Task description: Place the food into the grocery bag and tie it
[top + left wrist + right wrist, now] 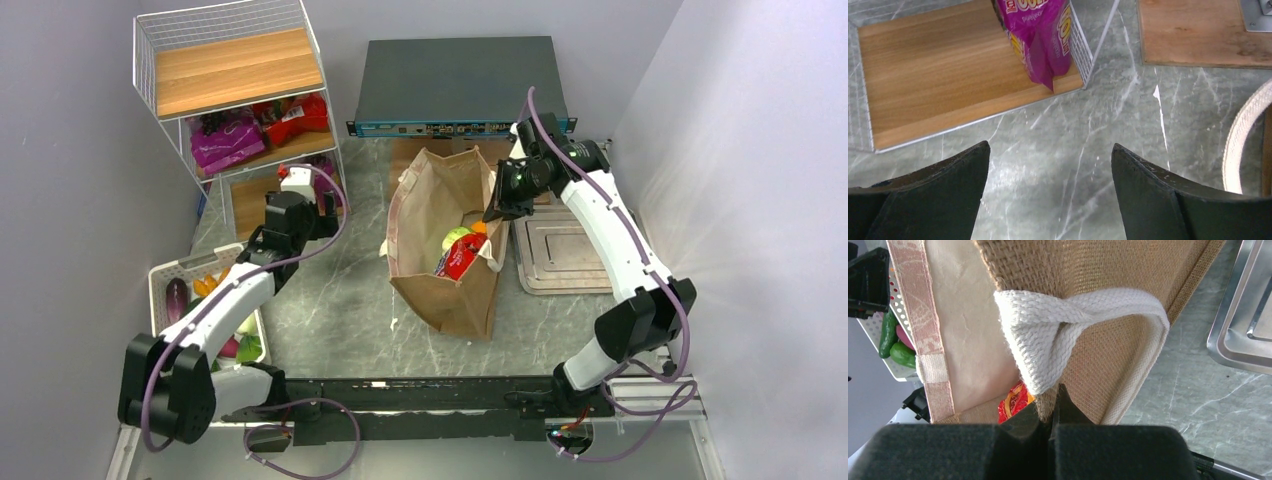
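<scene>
Robot lab cell; plain walls (pixel 60 200), rack-mount unit (pixel 455 85)

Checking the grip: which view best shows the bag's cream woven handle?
Right wrist: the cream woven handle fills the frame, above the right gripper pinching the tan grocery bag. Top external shows it tiny; left wrist, only a cream strap's edge.

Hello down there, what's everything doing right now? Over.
Left gripper open, empty, above table. Right gripper shut on grocery bag rim by handle. Red packet, cabbage inside; bag untied. Bag mouth unobstructed.

purple packet (pixel 1040 40) cropped at top, red packet (pixel 1015 401) half hidden in bag (pixel 968 330)
</scene>
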Robot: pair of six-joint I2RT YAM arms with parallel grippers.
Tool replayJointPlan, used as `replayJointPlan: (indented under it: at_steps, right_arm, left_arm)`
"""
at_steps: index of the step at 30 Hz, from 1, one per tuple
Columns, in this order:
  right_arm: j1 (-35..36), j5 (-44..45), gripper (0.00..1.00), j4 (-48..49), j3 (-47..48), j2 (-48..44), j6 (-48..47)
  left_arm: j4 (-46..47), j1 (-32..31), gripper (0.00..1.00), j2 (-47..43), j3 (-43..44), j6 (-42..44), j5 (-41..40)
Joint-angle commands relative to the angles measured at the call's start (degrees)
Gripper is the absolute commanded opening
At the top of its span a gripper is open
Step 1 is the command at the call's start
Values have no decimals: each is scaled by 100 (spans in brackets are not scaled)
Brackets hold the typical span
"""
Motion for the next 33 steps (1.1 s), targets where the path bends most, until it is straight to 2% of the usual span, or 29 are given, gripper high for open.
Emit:
replayJointPlan:
  at_steps: [1, 6, 11, 20, 24, 33]
  right_arm:
    - [-16, -125, 0, 218, 569, 187, -9]
    - [-24, -128, 0, 102, 868, 441, -34]
    - [-28, -121, 0, 4, 1088, 650, -57]
    - [-129, -155, 0, -101, 1240, 857, -97]
    - [-151, -179, 0, -102, 1196, 874, -95]
    - [-231, -129, 0, -260, 1362, 946, -125]
  left_arm:
    - [1544, 148, 91, 472, -29, 292, 351]
    - [2274, 213, 90, 943, 29, 410, 439]
    - [2049, 260, 82, 1435, 506, 562, 142]
    - [2742, 496, 73, 1910, 445, 577, 323]
    - [3149, 580, 73, 2103, 407, 477, 627]
    - [3458, 592, 64, 2553, 576, 340, 674]
